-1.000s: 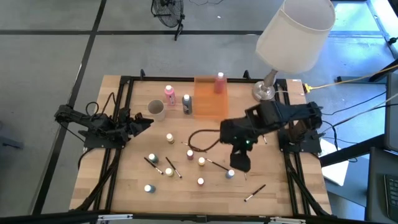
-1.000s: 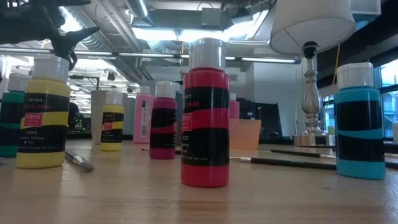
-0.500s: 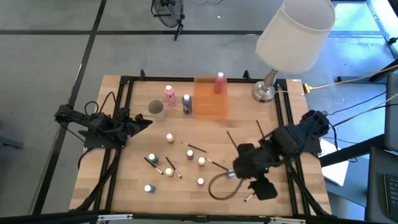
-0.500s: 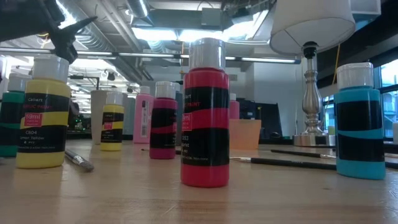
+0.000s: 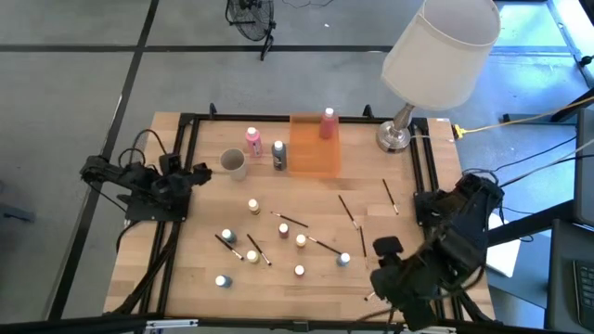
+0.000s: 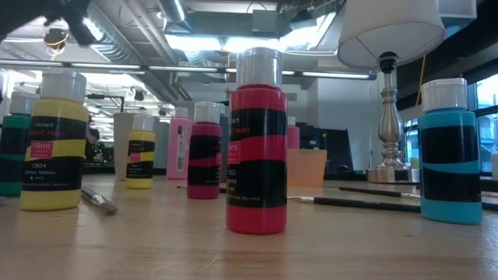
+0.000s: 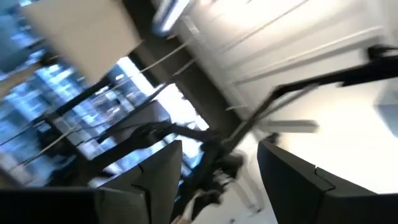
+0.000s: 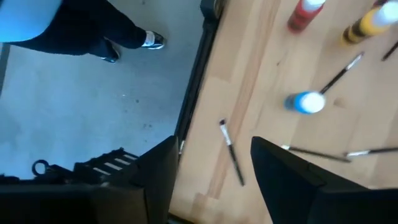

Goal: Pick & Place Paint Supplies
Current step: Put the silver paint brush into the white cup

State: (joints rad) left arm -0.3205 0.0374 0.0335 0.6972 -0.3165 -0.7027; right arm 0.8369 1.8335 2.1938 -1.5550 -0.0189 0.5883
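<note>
Fingers of my right claw (image 8: pixel 214 163) stood spread, with nothing between them. The claw hung over the front right part of the table (image 5: pixel 190 274), close to its edge. Below it lay a thin brush (image 8: pixel 231 152), just inside that edge. A little farther in stood a white-capped blue bottle (image 8: pixel 306 102); beyond it stood a red bottle (image 8: pixel 306 14) and a yellow bottle (image 8: pixel 367 25), with more brushes lying around them. Past the edge, on the floor, I saw a person's dark trouser leg (image 8: pixel 93 34).

My left claw (image 5: pixel 200 173) waited at the left side of the table, its fingers also parted and bare.

Most of the small bottles and brushes lay scattered over the middle of the table. Toward the back stood a cup (image 5: pixel 233 164), a pink bottle (image 5: pixel 252 141) and a dark bottle (image 5: pixel 278 155), all beside an orange bin (image 5: pixel 314 153). Another pink bottle (image 5: pixel 329 122) stood at the bin's far edge. The lamp (image 5: pixel 441 51) rose at the back right corner.
</note>
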